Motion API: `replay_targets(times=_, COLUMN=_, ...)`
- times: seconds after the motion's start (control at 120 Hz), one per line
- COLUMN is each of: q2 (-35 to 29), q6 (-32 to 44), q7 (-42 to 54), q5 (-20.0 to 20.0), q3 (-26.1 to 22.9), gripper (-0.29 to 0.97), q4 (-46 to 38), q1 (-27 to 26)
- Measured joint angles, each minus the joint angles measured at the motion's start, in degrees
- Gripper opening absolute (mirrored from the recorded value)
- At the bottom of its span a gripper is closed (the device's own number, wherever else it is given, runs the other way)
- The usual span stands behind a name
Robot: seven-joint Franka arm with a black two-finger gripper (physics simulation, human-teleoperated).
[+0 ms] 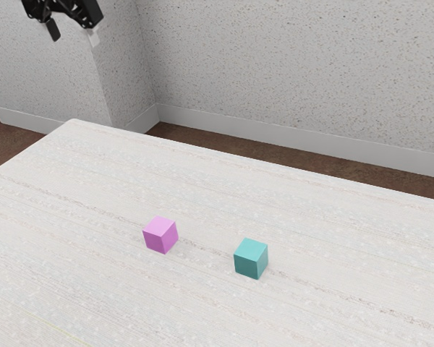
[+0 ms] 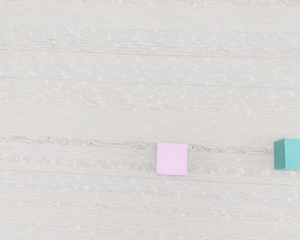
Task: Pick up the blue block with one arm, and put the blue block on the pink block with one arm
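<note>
At the exterior view's upper left, the gripper (image 1: 73, 34) hangs high above the counter's (image 1: 325, 210) far corner. Its upper part is cut off by the frame edge. Two fingers (image 1: 52, 29) point down, set wide apart with nothing between them; the one nearer the wall is pale and hard to make out.

Toward the middle of the counter sits one pink block (image 1: 160, 234), flat on the surface. To the exterior view's right of it, near but apart, sits one blue block (image 1: 251, 258), more teal than blue, also resting on the counter.

In the wrist view, the pink block (image 2: 172, 159) is seen whole from above on the counter (image 2: 90, 75). The blue block (image 2: 292, 154) beside it is cut off by the frame edge.
</note>
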Motion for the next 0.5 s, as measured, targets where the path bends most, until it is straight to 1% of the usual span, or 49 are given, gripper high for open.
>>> replay_targets(times=0.092, q2=0.32, q6=0.34, q7=-0.03, q5=-2.02, q3=-1.57, gripper=0.68, q4=-0.81, q1=1.38)
replay_targets(times=0.142, q2=2.17, q6=0.02, q7=-0.1, q5=-2.84, q3=-1.6, gripper=0.68, q4=-3.19, q1=0.89)
replay_targets(times=0.217, q2=5.93, q6=-0.86, q7=-0.3, q5=-3.69, q3=-1.4, gripper=0.68, q4=-4.54, q1=-0.06)
replay_targets(times=0.275, q2=7.56, q6=-1.79, q7=-0.45, q5=-3.56, q3=-3.0, gripper=0.68, q4=-5.43, q1=-0.19)
replay_targets(times=0.3, q2=7.55, q6=-1.71, q7=-0.52, q5=-3.45, q3=-3.38, gripper=0.68, q4=-7.36, q1=-0.97)
replay_targets(times=0.35, q2=6.33, q6=-0.54, q7=-0.62, q5=-3.22, q3=-4.02, gripper=0.68, q4=-12.21, q1=-2.46)
replay_targets(times=0.442, q2=-0.25, q6=4.11, q7=-0.77, q5=-2.08, q3=-5.29, gripper=0.68, q4=-24.08, q1=-4.06)
replay_targets(times=0.5, q2=-3.26, q6=7.07, q7=-0.85, q5=-1.48, q3=-6.2, gripper=0.68, q4=-29.4, q1=-4.89)
